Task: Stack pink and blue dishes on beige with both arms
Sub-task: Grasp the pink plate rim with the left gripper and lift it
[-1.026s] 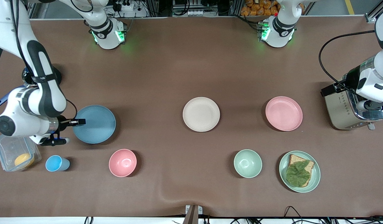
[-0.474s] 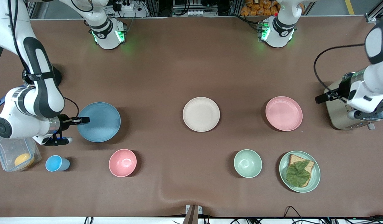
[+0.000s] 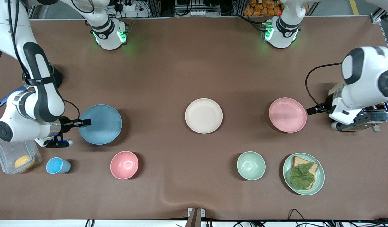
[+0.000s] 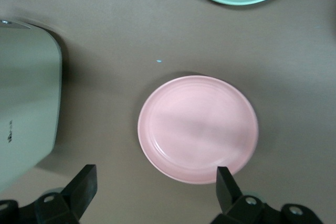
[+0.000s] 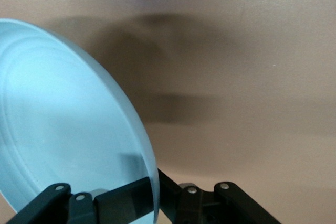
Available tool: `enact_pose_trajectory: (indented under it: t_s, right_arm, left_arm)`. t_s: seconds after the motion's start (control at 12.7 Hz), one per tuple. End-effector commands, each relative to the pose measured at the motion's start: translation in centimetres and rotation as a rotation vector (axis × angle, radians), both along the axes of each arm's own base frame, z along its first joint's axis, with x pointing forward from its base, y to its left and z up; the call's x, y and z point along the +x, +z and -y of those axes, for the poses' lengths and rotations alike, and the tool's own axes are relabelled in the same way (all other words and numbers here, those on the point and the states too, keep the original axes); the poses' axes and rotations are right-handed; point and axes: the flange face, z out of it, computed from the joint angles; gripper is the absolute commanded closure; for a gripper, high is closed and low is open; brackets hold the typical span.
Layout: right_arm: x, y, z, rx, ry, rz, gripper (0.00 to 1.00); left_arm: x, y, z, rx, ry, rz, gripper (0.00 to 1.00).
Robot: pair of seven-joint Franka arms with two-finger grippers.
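Note:
My right gripper [image 3: 85,122] is shut on the rim of the light blue plate [image 3: 101,124] at the right arm's end of the table. In the right wrist view the blue plate [image 5: 63,129] is tilted above its shadow, its rim pinched in the right gripper [image 5: 152,192]. The beige plate [image 3: 203,115] lies flat in the middle of the table. Toward the left arm's end lies the pink plate [image 3: 287,114]. My left gripper [image 3: 310,110] hangs open by that plate's edge. In the left wrist view the open left gripper [image 4: 155,174] has one finger [image 4: 224,179] over the pink plate's [image 4: 198,128] rim.
A steel toaster [image 3: 375,113] stands under the left arm. Nearer the camera are a pink bowl [image 3: 124,165], a blue cup [image 3: 56,165], a green bowl [image 3: 251,165] and a green plate with bread and a leaf [image 3: 303,173]. A clear container [image 3: 15,156] sits by the right arm.
The right gripper has carried the blue plate a little toward the table's middle and tilted it up. The left arm has swung from over the toaster to the pink plate's edge.

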Motion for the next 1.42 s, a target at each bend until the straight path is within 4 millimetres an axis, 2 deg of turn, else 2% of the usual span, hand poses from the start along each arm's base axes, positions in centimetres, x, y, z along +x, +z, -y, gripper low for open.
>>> enact_pose_trajectory:
  t_s: [0.0,0.16,0.32,0.47,0.55,0.71,0.95,1.11,1.26,1.34]
  right_arm:
    - [0.1,0.6,0.2,0.026,0.001,0.013,1.0]
    - [0.5,2.9,-0.2,0.021,0.013,0.047,1.0]
    - [0.8,5.6,-0.6,0.027,0.034,0.065,1.0]
    - [1.2,7.5,-1.3,0.091,0.072,0.07,1.0]
    - [0.8,7.7,-1.8,0.173,0.041,0.037,1.0]
    - [0.2,8.1,-2.7,0.273,0.004,-0.004,1.0]
    - [-0.4,8.9,-4.1,0.358,-0.016,-0.049,1.0]
    - [-0.7,9.6,-4.6,0.418,-0.039,-0.072,1.0]
    - [-0.7,9.4,-4.4,0.419,-0.04,-0.073,1.0]
    - [-0.8,9.4,-4.2,0.42,-0.038,-0.072,1.0]
  left_arm:
    - [-2.5,-5.0,-2.9,0.013,0.018,0.035,0.0]
    - [-2.5,-8.6,-3.0,-0.001,0.02,0.004,0.03]
    - [-2.7,-11.7,-4.3,-0.016,0.04,0.01,0.06]
    - [-2.8,-13.2,-4.4,-0.022,0.044,0.003,0.1]
    - [-2.8,-14.2,-4.6,-0.027,0.047,-0.003,0.15]
    - [-2.7,-16.3,-5.7,-0.038,0.07,0.009,0.18]
    - [-2.7,-17.4,-5.5,-0.043,0.068,0.011,0.3]
    - [-2.8,-17.7,-5.6,-0.044,0.07,0.007,0.48]
    - [-2.8,-17.8,-5.6,-0.044,0.071,0.005,0.9]
    - [-2.8,-17.7,-5.6,-0.044,0.073,0.007,1.0]
